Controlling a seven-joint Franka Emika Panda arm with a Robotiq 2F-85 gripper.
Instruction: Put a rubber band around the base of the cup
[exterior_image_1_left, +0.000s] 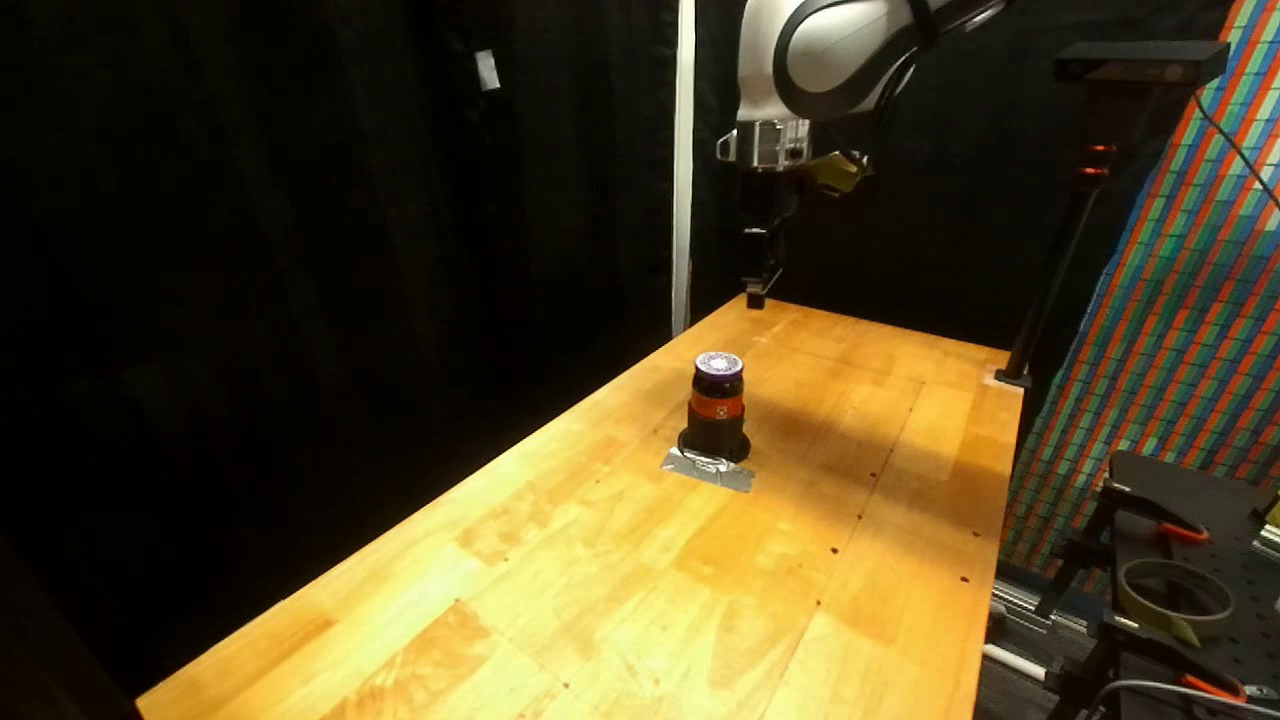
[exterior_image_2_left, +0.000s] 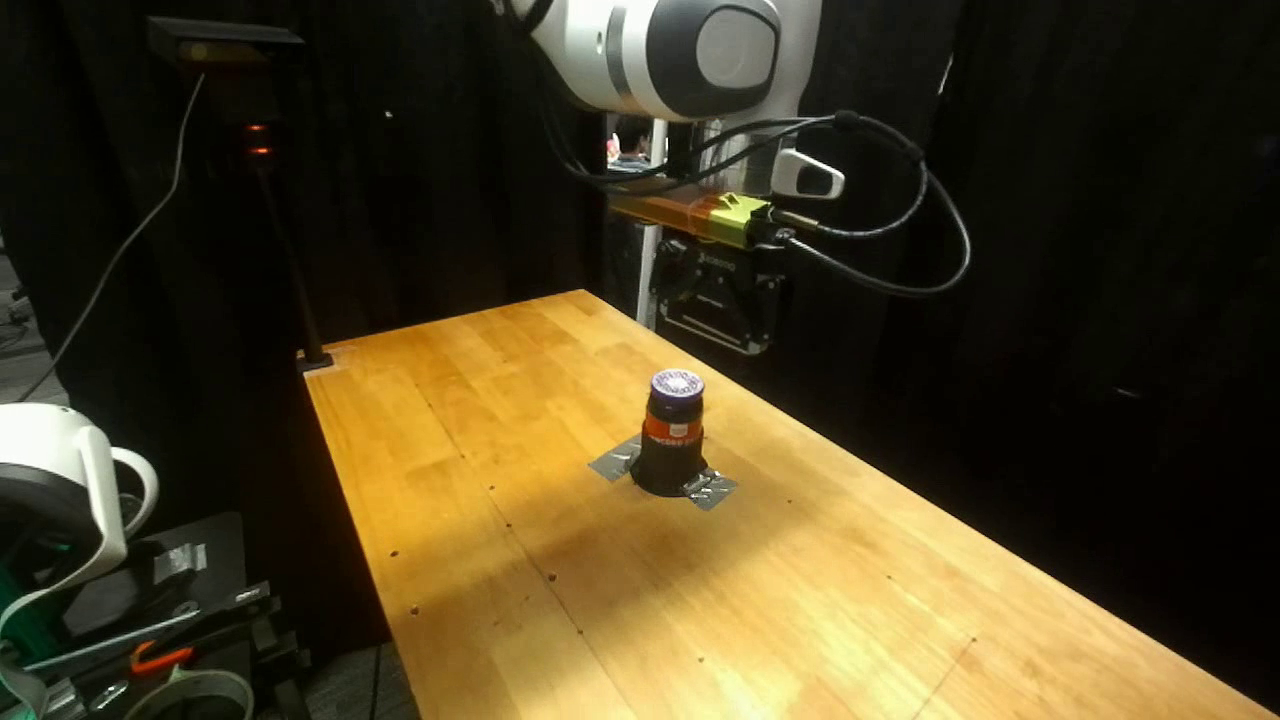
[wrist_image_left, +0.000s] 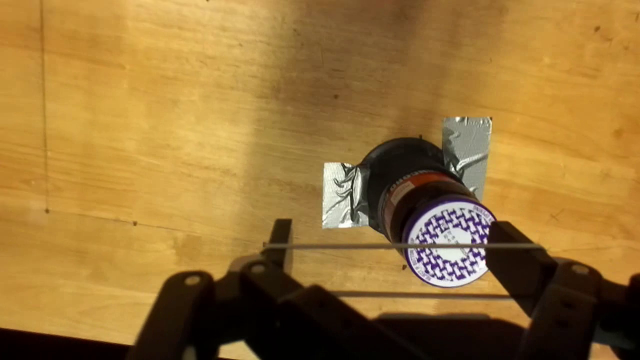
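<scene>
"The gripper (wrist_image_left: 393, 242) is nearest, filling the bottom of the wrist view. How do its jaws stand?"

"Spread well apart. A rubber band (wrist_image_left: 330, 246) is drawn taut between the two fingers (wrist_image_left: 515, 265), its pair of thin strands running almost level across the gap."

"And the cup (exterior_image_1_left: 717, 410)?"

"Upright on the wooden table (exterior_image_1_left: 600, 600), lower than the gripper and apart from it in both exterior views. It is dark, with an orange-red label (exterior_image_2_left: 657, 427) round the middle and a purple-edged lid (wrist_image_left: 450, 232) (white on top, patterned with little purple blocks)."

"In the wrist view a strand seems to lie right on that lid."

"It crosses in front of it, as does the tip of one finger at the lid's edge. The band itself is on the fingers, higher than the cup."

"What is at the cup's foot?"

"A wider black base (wrist_image_left: 395, 155), with a strip of silver tape (wrist_image_left: 337, 195) on either side lapping from it onto the wood. Whether cup and base are one piece, I can't tell."

"And round about?"

"Black curtains (exterior_image_1_left: 300, 300) behind. In an exterior view, a checked, many-coloured sheet (exterior_image_1_left: 1180, 330) hangs at the side; in both, a dark pole (exterior_image_1_left: 1051, 280) stands at a table corner, with a bar-shaped device (exterior_image_1_left: 1140, 65) on top."
</scene>
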